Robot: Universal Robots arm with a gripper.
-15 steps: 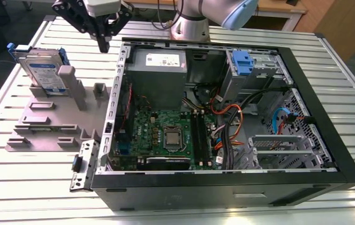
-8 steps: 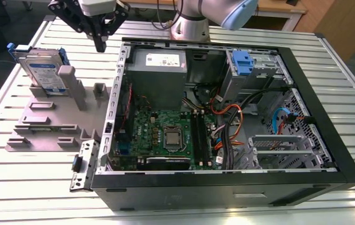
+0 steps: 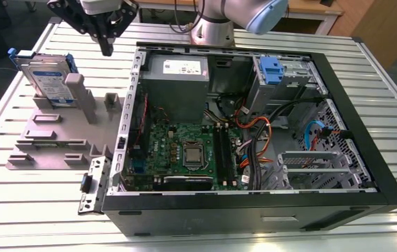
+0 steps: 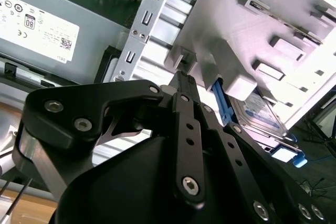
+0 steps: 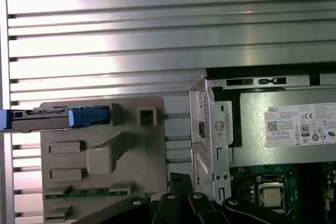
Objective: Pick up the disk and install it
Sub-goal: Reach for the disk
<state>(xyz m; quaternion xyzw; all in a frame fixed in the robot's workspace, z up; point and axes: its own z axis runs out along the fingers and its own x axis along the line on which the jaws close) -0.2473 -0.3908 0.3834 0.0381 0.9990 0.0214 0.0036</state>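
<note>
One disk [image 3: 47, 79] stands upright, hand [image 3: 106, 48] empty nearby.

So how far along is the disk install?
Nothing done yet: the disk stands upright in its grey holder, outside the open computer case. The tool hangs empty above the gap between holder and case. Pickup and install both remain.

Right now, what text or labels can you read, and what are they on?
Power supply, white label: print too small to read.
Disk, blue and white label: too blurred to read.
No other legible text.
</note>
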